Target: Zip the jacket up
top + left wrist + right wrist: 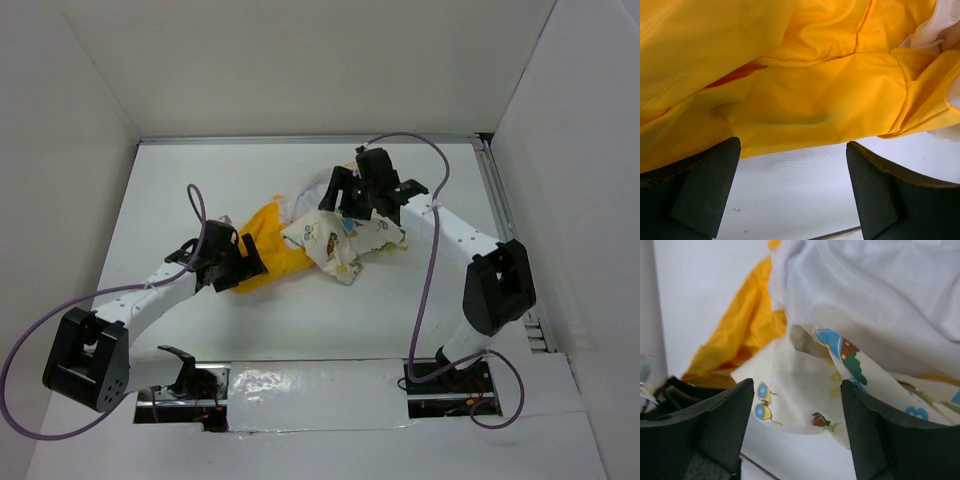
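Nearest the arm bases, the table (300, 325) is white. The left end effector (246, 262) sits low at the near-left edge of the jacket (335, 240), against its yellow part (272, 245). In the left wrist view its fingers (705, 185) stand wide apart, with bare table between them and yellow fabric (815, 95) draped just past the tips; nothing is clamped. The jacket lies crumpled near the middle of the table, its cream printed cloth (800, 395) to the right of the yellow. Farther back, the right end effector (348, 198) is over the far right side of the heap, fingers (875, 430) apart, with printed fabric between and beyond them, ungripped.
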